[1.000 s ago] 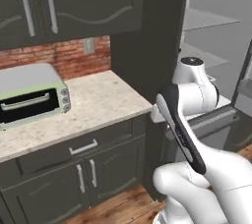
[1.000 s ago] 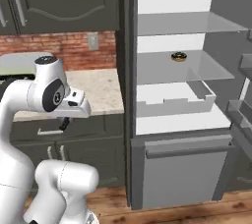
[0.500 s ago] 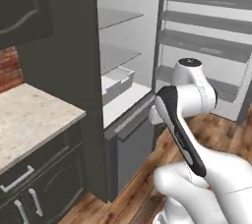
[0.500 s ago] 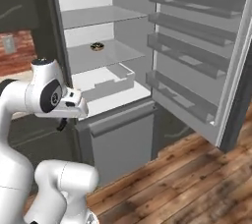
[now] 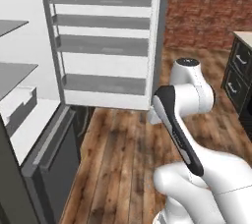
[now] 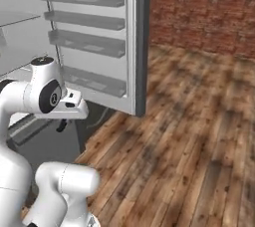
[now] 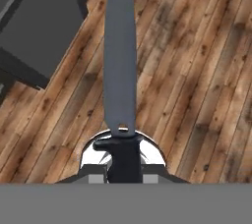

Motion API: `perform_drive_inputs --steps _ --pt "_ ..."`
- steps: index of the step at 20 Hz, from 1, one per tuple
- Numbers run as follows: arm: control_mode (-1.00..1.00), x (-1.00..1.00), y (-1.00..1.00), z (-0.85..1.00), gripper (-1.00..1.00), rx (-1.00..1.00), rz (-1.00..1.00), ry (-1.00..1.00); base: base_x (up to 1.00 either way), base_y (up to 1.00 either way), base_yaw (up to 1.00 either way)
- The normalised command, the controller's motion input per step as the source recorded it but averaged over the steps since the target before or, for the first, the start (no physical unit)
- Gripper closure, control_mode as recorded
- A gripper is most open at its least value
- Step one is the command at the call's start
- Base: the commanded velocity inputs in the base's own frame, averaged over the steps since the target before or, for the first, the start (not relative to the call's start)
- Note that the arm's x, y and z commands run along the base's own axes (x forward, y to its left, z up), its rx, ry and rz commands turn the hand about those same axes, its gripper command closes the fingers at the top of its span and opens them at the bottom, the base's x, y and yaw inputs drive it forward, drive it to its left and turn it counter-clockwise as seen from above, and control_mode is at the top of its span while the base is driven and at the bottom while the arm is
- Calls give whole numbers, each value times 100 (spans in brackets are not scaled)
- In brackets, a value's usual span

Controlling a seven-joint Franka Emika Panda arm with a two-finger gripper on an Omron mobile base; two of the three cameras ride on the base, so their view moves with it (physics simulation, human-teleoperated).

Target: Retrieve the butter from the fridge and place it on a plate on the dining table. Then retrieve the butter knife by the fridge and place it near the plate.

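Note:
My gripper is shut on the black handle of the butter knife. Its long dark-grey blade points away from the hand, over the wooden floor. In the right base view the gripper hangs low beside the arm's white wrist, in front of the fridge. The fridge stands open, and its door with white shelves swings out toward the room. Part of its white interior lies at the left. The butter, the plate and the dining table are out of view.
Wooden plank floor spreads to the right and ahead. A red brick wall closes the back. A dark-grey drawer cabinet with a stone top stands at the far right of the left base view.
The whole picture has swung right: the base has turned away from the counter, toaster oven and fridge shelves toward the open door, floor and brick wall. The gripper stays shut on the knife.

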Motion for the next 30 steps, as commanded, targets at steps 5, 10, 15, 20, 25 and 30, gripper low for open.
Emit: perform_drive_inputs --steps 5,10,15,20,25,30 --pt "100 0 0 0 100 0 0 0 3 -100 -62" --pt "100 0 0 0 100 0 0 0 43 -86 -49" --pt "100 0 0 0 100 0 0 0 76 -12 -19" --pt "100 0 0 0 100 0 0 0 95 -26 0" --pt "100 0 0 0 100 0 0 0 100 -43 4" --pt "100 0 0 0 100 0 0 0 100 -22 5"
